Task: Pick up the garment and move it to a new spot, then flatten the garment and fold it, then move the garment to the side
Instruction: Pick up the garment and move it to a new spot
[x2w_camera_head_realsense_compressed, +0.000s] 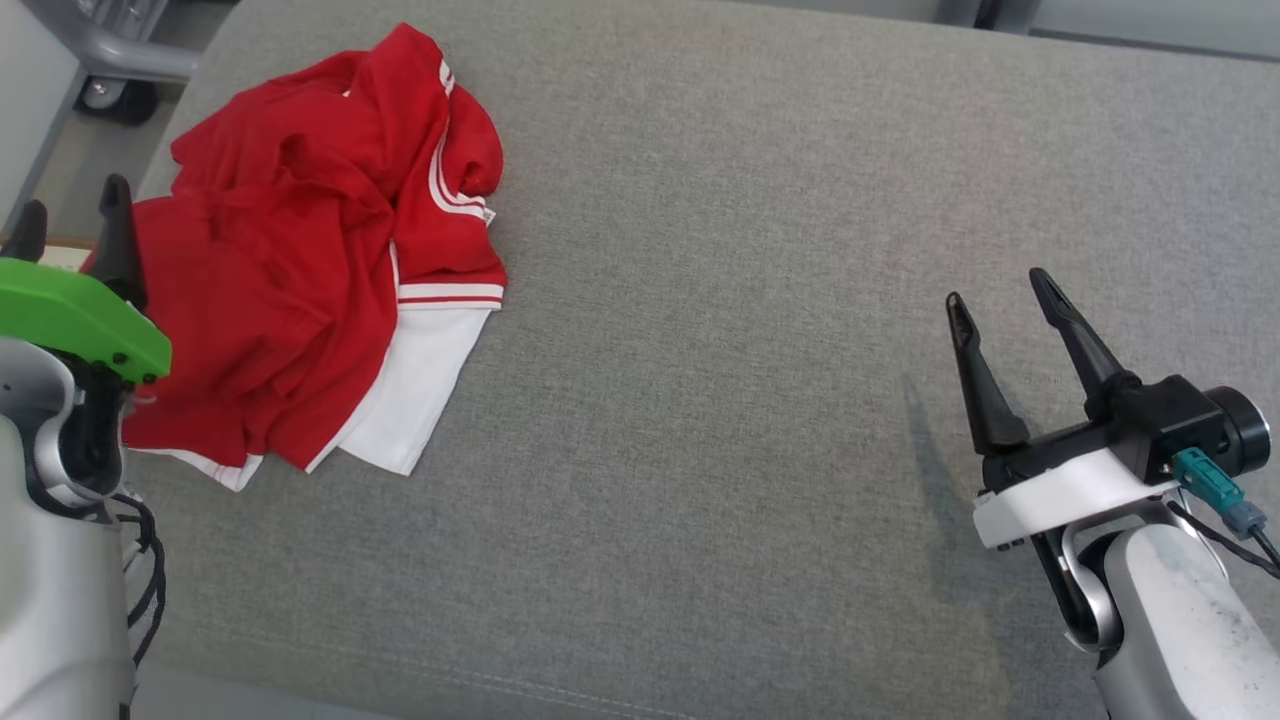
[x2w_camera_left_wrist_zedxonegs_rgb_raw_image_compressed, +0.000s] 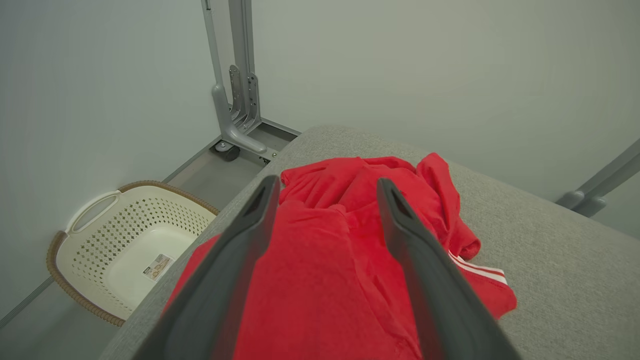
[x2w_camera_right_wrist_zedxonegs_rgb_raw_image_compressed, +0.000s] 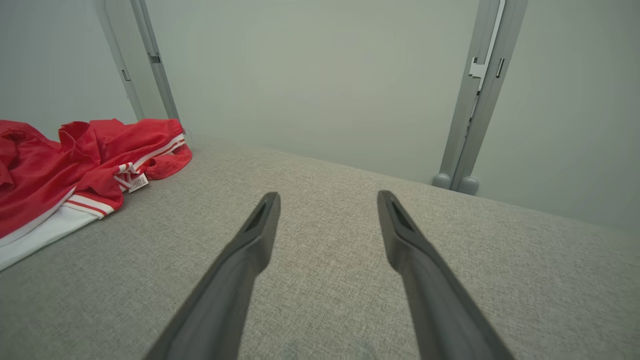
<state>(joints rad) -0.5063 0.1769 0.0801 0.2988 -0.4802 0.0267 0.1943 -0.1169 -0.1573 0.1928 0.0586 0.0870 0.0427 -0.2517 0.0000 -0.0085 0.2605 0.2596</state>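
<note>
The task stands at its first step: the garment (x2w_camera_head_realsense_compressed: 300, 250) is not yet picked up. It is a red piece with white stripes and a white part, and it lies in a crumpled heap at the far left corner of the desk (x2w_camera_head_realsense_compressed: 750, 300), which has a grey fabric cover. Its left border reaches the edge of the desk, and in the left wrist view a pale basket (x2w_camera_left_wrist_zedxonegs_rgb_raw_image_compressed: 150, 225) stands on the floor below that edge. The left gripper (x2w_camera_head_realsense_compressed: 72, 215) is at the left side of the heap with its two fingers spread wide and nothing between them. In its own wrist view the left gripper (x2w_camera_left_wrist_zedxonegs_rgb_raw_image_compressed: 327, 200) points across the red cloth, but it is not possible to tell whether the fingers touch the cloth or hang just above it. The right gripper (x2w_camera_head_realsense_compressed: 1000, 310) is well apart from the garment, above the bare right part of the desk, also wide and holding nothing. The right wrist view shows the garment (x2w_camera_right_wrist_zedxonegs_rgb_raw_image_compressed: 75, 160) far to the side of the fingers, with a small white label (x2w_camera_right_wrist_zedxonegs_rgb_raw_image_compressed: 137, 182) near the stripes. The next move probably belongs to the left arm: to go down into a thick fold, close on it firmly, lift, and carry the cloth toward the free middle of the desk. The grasp should take enough layers, otherwise the heap may slip out or drag toward the edge.
</note>
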